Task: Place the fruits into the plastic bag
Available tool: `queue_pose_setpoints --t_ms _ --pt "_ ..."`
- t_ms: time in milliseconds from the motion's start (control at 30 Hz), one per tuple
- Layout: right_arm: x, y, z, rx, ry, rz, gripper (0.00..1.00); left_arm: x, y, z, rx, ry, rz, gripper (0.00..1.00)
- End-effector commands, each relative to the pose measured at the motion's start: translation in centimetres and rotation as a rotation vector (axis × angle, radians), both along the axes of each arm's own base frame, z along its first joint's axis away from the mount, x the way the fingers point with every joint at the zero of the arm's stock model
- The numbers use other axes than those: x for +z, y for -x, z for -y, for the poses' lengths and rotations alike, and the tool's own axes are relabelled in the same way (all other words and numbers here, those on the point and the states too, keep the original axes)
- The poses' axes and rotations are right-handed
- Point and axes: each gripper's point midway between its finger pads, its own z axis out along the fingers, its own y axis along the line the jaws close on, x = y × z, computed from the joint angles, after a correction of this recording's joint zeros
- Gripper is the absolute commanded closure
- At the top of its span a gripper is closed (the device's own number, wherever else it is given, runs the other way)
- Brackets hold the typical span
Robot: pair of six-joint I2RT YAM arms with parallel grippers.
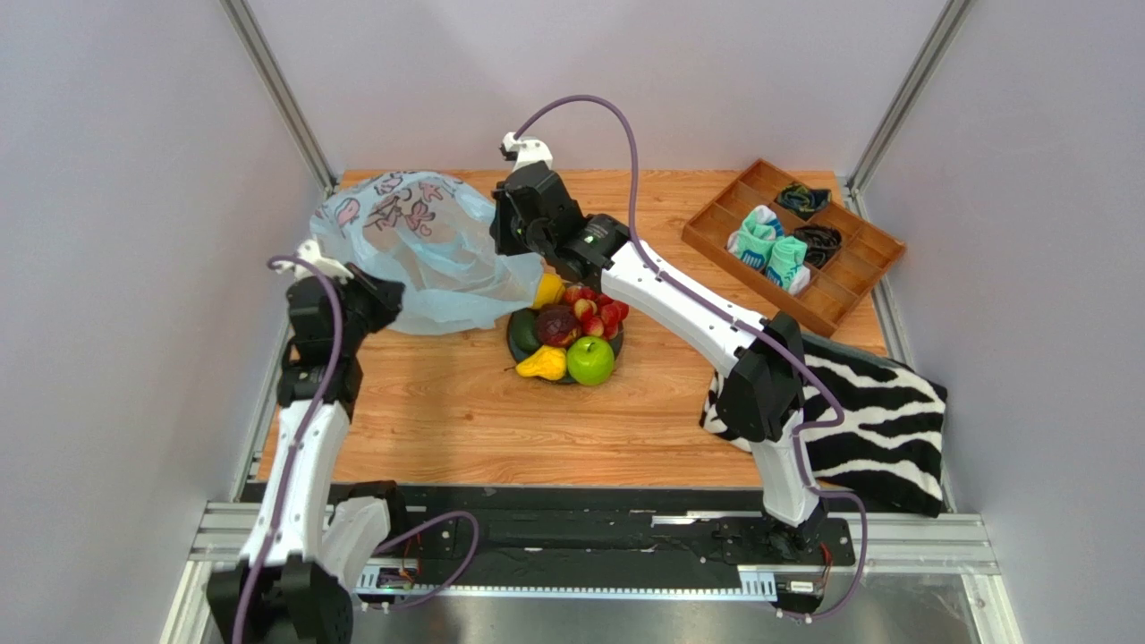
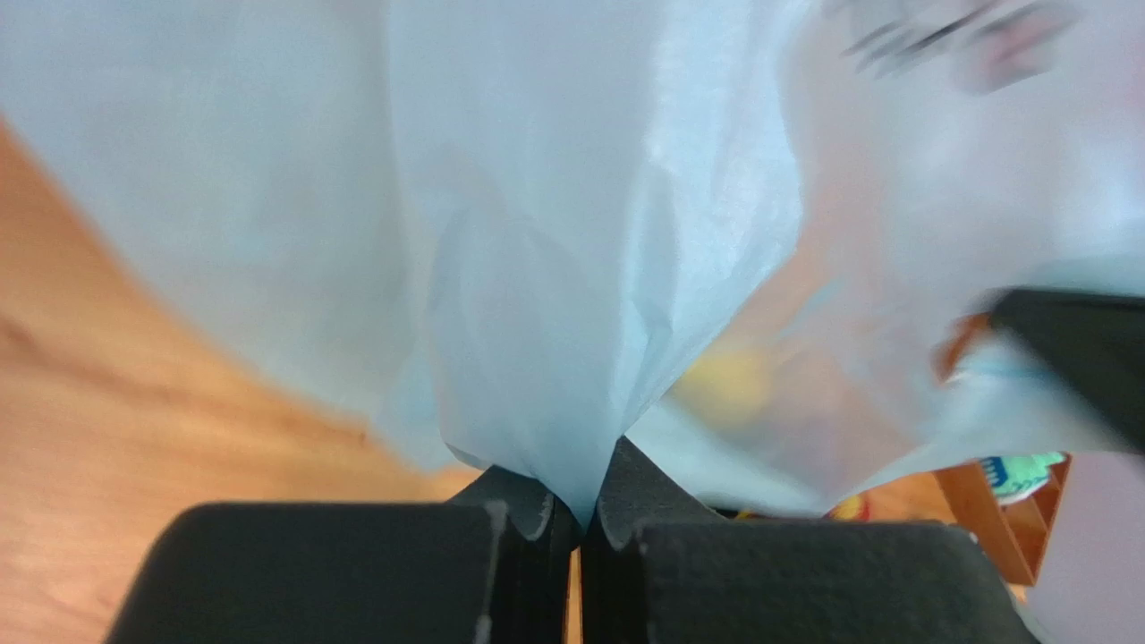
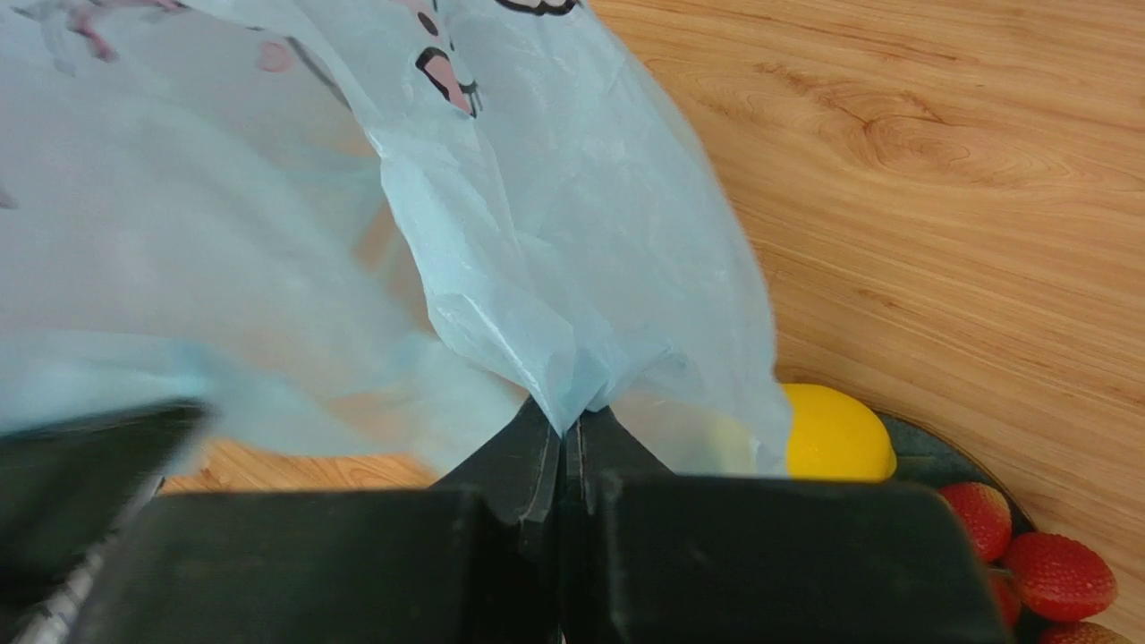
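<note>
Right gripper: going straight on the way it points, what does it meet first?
The plastic bag it pinches: film bulges directly ahead of the shut jaws of the right gripper. The lemon lies off to the side; depth beyond the film is unclear.

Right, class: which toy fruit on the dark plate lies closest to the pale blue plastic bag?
The oval yellow lemon, partly covered by the pale blue plastic bag; none of the others is.

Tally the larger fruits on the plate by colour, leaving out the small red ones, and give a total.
Yellow: 2, the lemon and the pear
Bright green: 1, the apple
Dark green: 1, the dark green fruit
Dark red-purple: 1, the dark red-purple fruit
Total: 5
</note>
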Motion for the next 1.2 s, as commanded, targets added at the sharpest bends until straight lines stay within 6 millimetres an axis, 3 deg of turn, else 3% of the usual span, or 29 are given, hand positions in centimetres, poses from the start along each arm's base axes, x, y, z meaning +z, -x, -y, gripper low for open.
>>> queue_pose_setpoints --t_ms 0,33,67,133,333,367,700,833,867,967,1000,1033,1067,1100,1167 --pt "4.8 0.7 1.1 0.034 -0.025 0.105 1.00 11.1 3.4 -1.3 -0.005 -0.248 0.217 1.00" --pt "5.2 0.8 1.6 0.026 -0.022 0.115 1.00 13.5 4.2 -1.3 -0.024 -0.315 0.264 1.00" --pt "5.2 0.9 1.9 0.015 -0.012 0.120 1.00 13.9 4.6 -1.2 -0.044 -0.342 0.265 1.00" --pt "6.3 1.1 2.8 -0.002 -0.023 0.144 1.00 14.2 5.4 -0.2 -0.134 -0.396 0.266 1.00" --pt "4.0 0.1 3.3 -0.030 0.045 0.154 1.00 12.8 5.7 0.8 -0.212 -0.436 0.293 1.00" --pt "2.7 -0.1 2.9 -0.022 0.074 0.135 1.00 12.5 6.1 0.6 -0.208 -0.442 0.272 1.00" --pt "0.3 -1.0 -0.9 0.035 -0.005 0.081 0.95 11.8 7.2 -0.8 -0.152 -0.510 0.240 1.00" --pt "-1.6 -1.1 -2.2 0.062 -0.024 0.044 0.90 11.4 7.4 -1.0 -0.143 -0.516 0.226 1.00" --pt "-1.9 -1.0 -2.6 0.068 -0.030 0.037 0.87 11.3 7.3 -1.0 -0.143 -0.515 0.218 1.00" --pt "-3.0 -0.8 -3.5 0.102 -0.040 0.012 0.63 10.5 7.0 -1.2 -0.143 -0.506 0.181 1.00" --pt "-3.1 -0.7 -3.7 0.111 -0.046 0.010 0.49 10.2 6.8 -1.3 -0.141 -0.502 0.162 1.00" --pt "-3.0 -0.6 -3.8 0.124 -0.049 0.011 0.42 10.0 6.7 -1.4 -0.141 -0.501 0.152 1.00" --pt "-2.7 -0.3 -4.0 0.140 -0.056 0.016 0.37 9.7 6.6 -1.4 -0.142 -0.500 0.136 1.00" --pt "-2.4 -0.3 -3.9 0.143 -0.056 0.020 0.22 9.5 6.5 -1.5 -0.139 -0.498 0.126 1.00" --pt "-0.8 0.0 -3.3 0.149 -0.056 0.051 0.14 9.5 6.5 -1.7 -0.129 -0.501 0.118 1.00"
